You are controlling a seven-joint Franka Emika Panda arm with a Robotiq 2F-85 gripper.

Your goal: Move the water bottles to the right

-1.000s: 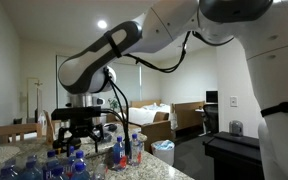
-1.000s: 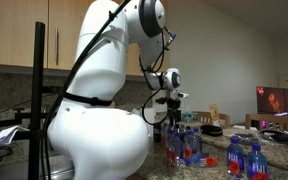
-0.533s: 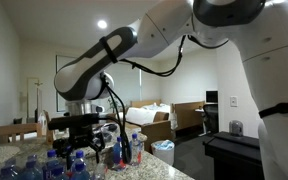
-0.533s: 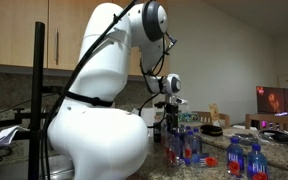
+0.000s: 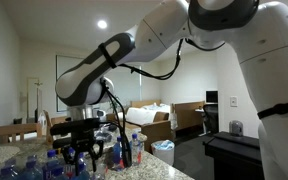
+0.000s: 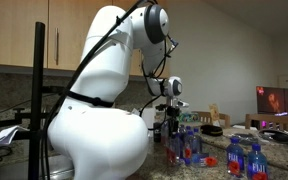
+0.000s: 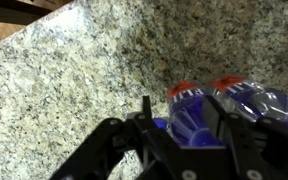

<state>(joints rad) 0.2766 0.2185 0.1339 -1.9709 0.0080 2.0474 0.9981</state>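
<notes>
- My pincer (image 5: 84, 153) hangs low over the granite counter (image 7: 74, 70), right in among the water bottles (image 5: 46, 166).
- In the wrist view, the nearest bottle (image 7: 190, 108) sits between the dark fingers (image 7: 144, 118), with its reddish label showing just ahead of them.
- A neighbour bottle (image 7: 246, 97) stands just beside it, on the outer side of one finger and close enough to get bumped.
- Jaw state: open, though I cannot tell whether they are closing. The fingers straddle the bottle, but the pads don't have a hold on the plastic yet.
- In an exterior view, more bottles (image 6: 242, 160) stand well apart from the pincer, farther along the counter.
- My read is that the step in hand is securing this one bottle before carrying it right.
- To do it well, I want the fingers level on the body below the cap, and the bottle centred between them.
- The squeeze should be gentle, because thin plastic will buckle and can slip out.
- I'd lift straight up to clear the neighbours' caps before any sideways travel.
- The main risk is the outer finger clipping the neighbour bottle and toppling it into the cluster.
</notes>
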